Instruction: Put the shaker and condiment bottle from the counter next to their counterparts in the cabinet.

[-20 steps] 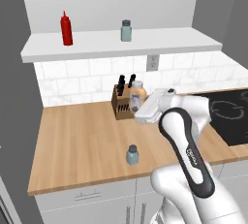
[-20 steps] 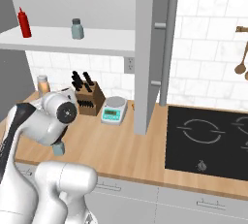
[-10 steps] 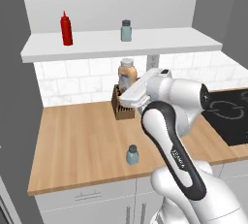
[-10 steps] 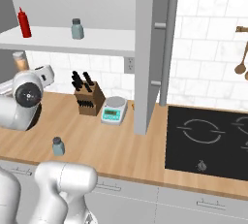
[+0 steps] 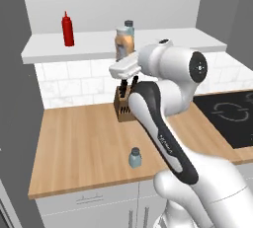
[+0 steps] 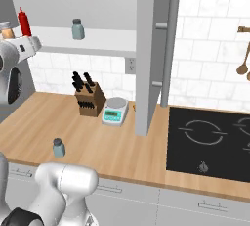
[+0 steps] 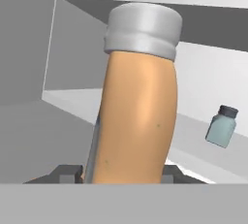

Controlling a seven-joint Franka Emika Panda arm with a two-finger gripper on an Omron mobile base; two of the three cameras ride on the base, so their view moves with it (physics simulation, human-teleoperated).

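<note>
In front of the cabinet shelf (image 5: 163,38), my gripper (image 5: 124,72) is clamping the condiment bottle (image 7: 137,116): tan-orange, rounded, pale cap. I am reading no label on it. The shaker (image 5: 135,157) is standing on the counter (image 5: 79,138).

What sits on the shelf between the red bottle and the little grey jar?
Nothing stands there: in the right base view the white shelf is bare between the red squeeze bottle and the pale shaker.
</note>
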